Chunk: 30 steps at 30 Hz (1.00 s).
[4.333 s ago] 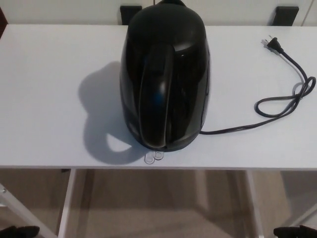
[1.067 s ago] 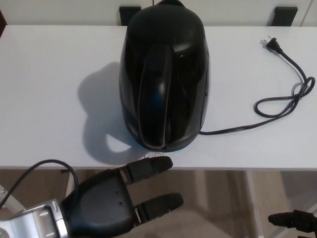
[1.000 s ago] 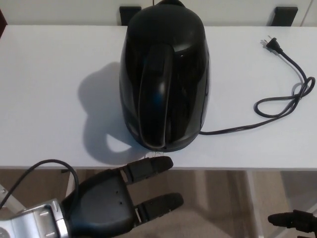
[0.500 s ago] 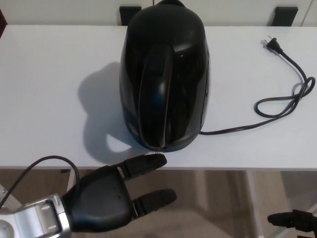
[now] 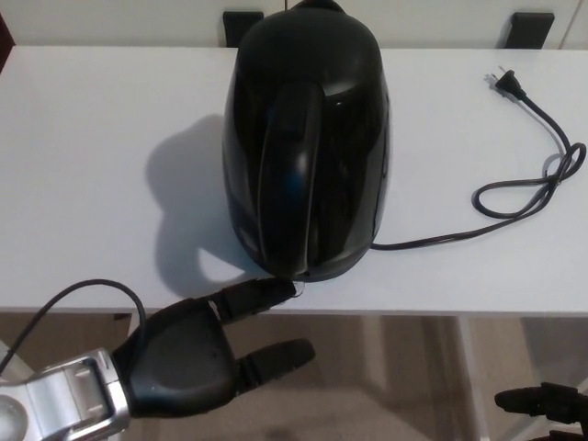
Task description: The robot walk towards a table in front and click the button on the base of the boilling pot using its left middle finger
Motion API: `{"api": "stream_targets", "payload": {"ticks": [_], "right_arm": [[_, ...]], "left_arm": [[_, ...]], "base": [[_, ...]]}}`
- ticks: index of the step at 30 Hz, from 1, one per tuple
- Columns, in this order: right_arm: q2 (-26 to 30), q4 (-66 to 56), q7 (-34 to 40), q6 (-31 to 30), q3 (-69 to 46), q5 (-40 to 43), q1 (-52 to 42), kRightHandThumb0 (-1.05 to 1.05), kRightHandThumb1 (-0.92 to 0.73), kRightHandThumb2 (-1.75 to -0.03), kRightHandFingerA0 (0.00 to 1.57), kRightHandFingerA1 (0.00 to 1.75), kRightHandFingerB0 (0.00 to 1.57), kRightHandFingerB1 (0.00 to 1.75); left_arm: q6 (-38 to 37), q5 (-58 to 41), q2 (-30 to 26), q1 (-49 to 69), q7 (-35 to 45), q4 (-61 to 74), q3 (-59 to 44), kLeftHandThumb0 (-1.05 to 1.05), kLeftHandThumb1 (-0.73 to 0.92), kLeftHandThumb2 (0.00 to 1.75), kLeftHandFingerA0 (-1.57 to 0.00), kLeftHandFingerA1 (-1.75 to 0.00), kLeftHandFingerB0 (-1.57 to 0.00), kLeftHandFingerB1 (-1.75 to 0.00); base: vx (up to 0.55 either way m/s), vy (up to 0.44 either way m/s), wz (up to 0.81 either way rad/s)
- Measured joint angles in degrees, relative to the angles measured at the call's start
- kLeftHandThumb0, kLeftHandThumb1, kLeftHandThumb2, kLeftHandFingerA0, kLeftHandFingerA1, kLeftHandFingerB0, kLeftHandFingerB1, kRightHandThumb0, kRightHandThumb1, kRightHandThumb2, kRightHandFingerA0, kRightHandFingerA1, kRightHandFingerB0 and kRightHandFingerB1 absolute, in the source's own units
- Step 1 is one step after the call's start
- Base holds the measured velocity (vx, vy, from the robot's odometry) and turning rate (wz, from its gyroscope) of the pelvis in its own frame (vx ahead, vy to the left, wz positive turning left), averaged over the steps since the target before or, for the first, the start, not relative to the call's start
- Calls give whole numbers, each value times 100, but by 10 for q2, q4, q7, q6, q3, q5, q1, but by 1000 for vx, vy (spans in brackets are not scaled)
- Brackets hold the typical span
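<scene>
Glossy black electric boiling pot [image 5: 308, 147] on white desk [image 5: 83, 165], centre frame.
Left robot hand [image 5: 197, 354] at lower left, holding nothing, its two fingers spread; upper fingertip [image 5: 276, 290] reached the pot's near base at the desk's front edge. Black power cord [image 5: 514, 175] lay coiled at right, unplugged. Right robot hand [image 5: 542, 401] barely showed at lower right; state could not be told.

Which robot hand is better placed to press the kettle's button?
The left robot hand. Its upper finger already reaches the near foot of the black kettle, where the button should be. The right robot hand hangs low beneath the table, far off.
</scene>
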<state>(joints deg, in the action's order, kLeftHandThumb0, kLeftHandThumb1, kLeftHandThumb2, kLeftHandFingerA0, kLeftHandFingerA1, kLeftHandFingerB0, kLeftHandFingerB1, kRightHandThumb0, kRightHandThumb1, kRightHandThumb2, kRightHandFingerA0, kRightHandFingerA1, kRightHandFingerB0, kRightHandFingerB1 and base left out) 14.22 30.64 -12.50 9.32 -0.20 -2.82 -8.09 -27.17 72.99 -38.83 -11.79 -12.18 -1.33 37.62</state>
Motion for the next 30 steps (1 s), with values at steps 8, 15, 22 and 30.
{"api": "stream_targets", "payload": {"ticks": [8, 15, 22, 30], "right_arm": [[0, 1, 0, 0, -1, 0, -3, -22, -47, -53, 84, 58, 65, 51], [0, 1, -1, 0, 0, 0, -9, -19, -48, -53, 82, 58, 63, 51], [0, 2, -3, 1, -2, 0, -6, -23, -48, -54, 83, 58, 64, 51], [2, 2, -5, 3, -2, -1, 1, -21, -47, -53, 83, 57, 64, 50]], "left_arm": [[0, 1, 10, 4, 6, 3, 1, -52, 59, 75, -5, -26, -3, -20], [0, 2, 28, 9, -10, -20, 12, -49, 65, 63, -8, -24, -8, -20], [0, 3, 36, 7, -31, -43, 19, -50, 46, 85, 0, -31, 0, -31], [0, 1, 37, 2, -17, -44, 20, -53, 47, 85, 0, -29, 0, -28]], "base": [[0, 0, 0], [0, 0, 0], [0, 0, 0], [0, 0, 0]]}}
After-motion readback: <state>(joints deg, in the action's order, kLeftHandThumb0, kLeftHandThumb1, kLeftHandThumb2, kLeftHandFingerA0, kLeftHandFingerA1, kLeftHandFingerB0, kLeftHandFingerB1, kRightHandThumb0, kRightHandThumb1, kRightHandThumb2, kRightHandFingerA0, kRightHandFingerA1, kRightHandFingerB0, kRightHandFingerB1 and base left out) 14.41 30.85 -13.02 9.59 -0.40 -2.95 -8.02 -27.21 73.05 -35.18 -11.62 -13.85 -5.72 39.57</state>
